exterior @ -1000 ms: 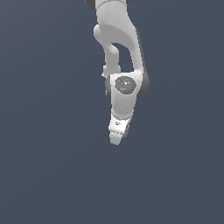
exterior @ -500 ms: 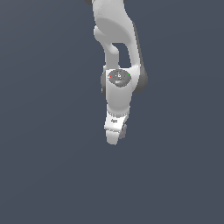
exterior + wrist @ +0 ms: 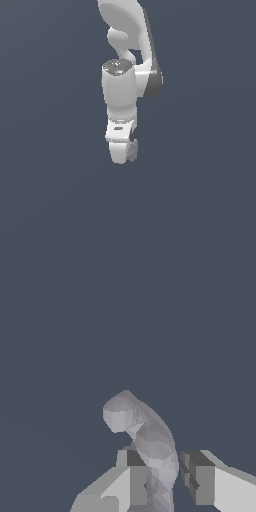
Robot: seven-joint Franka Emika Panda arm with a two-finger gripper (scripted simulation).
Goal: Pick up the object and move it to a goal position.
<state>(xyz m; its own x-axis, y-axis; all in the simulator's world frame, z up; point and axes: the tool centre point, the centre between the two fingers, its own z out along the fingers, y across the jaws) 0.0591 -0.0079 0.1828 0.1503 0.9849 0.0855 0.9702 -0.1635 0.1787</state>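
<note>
One arm: we work with a single Panda, hanging down the middle of the exterior view against a plain dark grey-blue ground.

Gripper: our gripper (image 3: pixel 162 481) points down; in the exterior view (image 3: pixel 121 150) it shows side-on, so the finger gap cannot be read there.

Object: the pale grey-lilac lumpy piece (image 3: pixel 145 443) stands between our fingers (image 3: pixel 132 476), its bulbous end curling up and away from them; in the exterior view only a sliver of it (image 3: pixel 133 150) peeps out just beside the gripper tip.

Fingers: partly open. One pad looks to be touching the object, while a narrow dark gap shows between the object and the other pad. We cannot tell whether the grip carries its weight.

Step in hand: we judge this as securing the grasp or starting the carry; no goal marker shows in either view.

How to do it well: we should close until both pads bear on the stem, squeezing evenly so the lumpy shape does not twist.

Risk: the top-heavy curl could pivot in the pads, so we would move smoothly and avoid sudden wrist turns.
</note>
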